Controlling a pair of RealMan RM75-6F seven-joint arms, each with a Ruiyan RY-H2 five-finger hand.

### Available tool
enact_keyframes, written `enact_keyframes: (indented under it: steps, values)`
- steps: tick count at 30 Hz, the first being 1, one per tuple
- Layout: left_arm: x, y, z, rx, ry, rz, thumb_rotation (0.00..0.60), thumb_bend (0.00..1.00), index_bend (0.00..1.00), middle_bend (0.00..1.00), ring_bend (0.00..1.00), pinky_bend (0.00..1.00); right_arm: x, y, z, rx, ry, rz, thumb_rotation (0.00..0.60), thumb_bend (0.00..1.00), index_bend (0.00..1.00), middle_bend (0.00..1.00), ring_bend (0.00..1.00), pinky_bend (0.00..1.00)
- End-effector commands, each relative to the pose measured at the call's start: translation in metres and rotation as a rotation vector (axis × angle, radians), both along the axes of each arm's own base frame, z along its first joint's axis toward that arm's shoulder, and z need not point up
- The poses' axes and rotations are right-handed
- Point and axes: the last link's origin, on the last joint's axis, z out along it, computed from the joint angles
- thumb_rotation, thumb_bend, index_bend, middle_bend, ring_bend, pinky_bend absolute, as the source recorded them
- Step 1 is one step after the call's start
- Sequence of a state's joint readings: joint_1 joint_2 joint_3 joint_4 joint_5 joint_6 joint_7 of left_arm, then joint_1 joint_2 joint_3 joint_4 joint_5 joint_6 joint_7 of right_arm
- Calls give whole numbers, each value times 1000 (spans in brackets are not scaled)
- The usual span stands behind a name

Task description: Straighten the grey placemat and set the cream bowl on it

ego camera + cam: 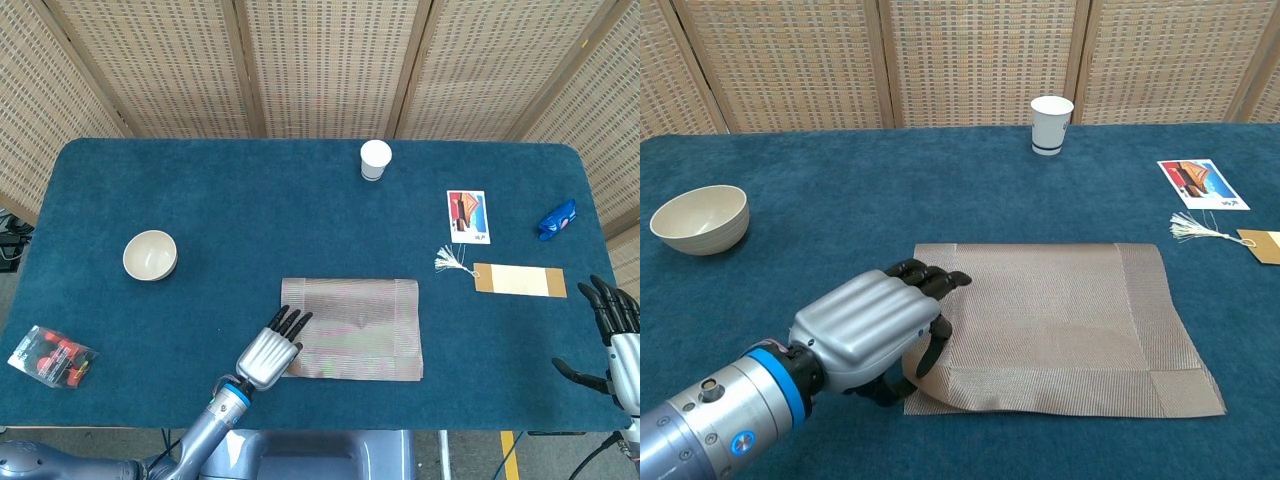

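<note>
Placemat (352, 328) corner pinched by the left hand (270, 352), cream bowl (150, 254) not yet moved.

Grey placemat lies near the front edge of the blue table (250, 220), its sides roughly parallel to that edge; the left hand (868, 330) grips its near-left corner, which curls slightly off the cloth. The bowl (700, 219) sits well left of the mat and further back, upright and empty. The right hand (618, 335) hovers far right of the mat, fingers spread, holding nothing. To finish well, the hand should probably lift the top layer's corner up and back so the doubled mat unfolds, then release only once the curl has settled and all 4 edges lie flush.
</note>
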State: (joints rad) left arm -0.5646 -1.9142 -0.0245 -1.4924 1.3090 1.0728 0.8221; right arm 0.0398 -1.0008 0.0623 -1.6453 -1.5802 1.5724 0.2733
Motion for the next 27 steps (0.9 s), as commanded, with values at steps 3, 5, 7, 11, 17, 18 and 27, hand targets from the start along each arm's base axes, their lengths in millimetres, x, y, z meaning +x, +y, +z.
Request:
enact_keyframes:
  steps: [3,5,7,11,17,18,27]
  values:
    - [0,1,0,-2,2,4,600,601,604,0,0,0,0,0,0,2,-1,0,600,39,4,0,0,0]
    - [0,1,1,-2,4,2,600,640,604,0,0,0,0,0,0,4,0,-2,600,40,4,0,0,0]
    - [1,2,3,0,-1,-1,600,659,604,0,0,0,0,0,-1,8,2,-5,600,39,4,0,0,0]
    - [7,13,15,30,-37,3,600,663,604,0,0,0,-1,-2,0,6,5,-10,600,40,4,0,0,0]
    - [14,39,41,83,-78,15,600,664,604,0,0,0,-2,-4,3,-13,7,-16,600,39,4,0,0,0]
    - [15,45,46,92,-85,22,600,664,604,0,0,0,-3,-4,4,-17,8,-17,600,39,4,0,0,0]
    - [21,101,87,217,-91,56,600,689,608,0,0,0,-6,-6,8,-50,21,-35,600,39,4,0,0,0]
